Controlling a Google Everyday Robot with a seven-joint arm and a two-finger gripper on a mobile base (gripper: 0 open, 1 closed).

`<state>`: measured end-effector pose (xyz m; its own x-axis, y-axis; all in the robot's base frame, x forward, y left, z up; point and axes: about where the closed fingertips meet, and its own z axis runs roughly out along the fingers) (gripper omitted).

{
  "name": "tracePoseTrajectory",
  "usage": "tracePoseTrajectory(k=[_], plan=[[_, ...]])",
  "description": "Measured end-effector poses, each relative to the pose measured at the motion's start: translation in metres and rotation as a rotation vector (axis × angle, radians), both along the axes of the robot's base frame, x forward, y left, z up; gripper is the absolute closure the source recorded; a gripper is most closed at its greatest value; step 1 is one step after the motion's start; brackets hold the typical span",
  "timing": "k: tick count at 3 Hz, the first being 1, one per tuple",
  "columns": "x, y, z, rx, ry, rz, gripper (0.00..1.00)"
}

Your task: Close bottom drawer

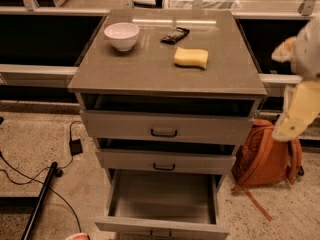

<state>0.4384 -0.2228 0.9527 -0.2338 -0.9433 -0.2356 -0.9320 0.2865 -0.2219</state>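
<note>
One cam, high in front, fairly close, downward angle on cabinet [150,71]; jaws at right edge

Arm [303,104]: pale, at the three o'clock edge, slanting down toward seven o'clock.
Gripper [284,132]: at the arm's lower tip.
</note>
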Motion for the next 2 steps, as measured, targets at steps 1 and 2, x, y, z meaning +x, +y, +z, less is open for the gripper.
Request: tracePoseTrajectory(k=[1, 2], plan=[[-0.010, -0.016, -0.107, 0.179, 0.095, -0.020, 0.00], [-0.020, -0.021, -0.183, 0.361, 0.126, -0.018, 0.00]])
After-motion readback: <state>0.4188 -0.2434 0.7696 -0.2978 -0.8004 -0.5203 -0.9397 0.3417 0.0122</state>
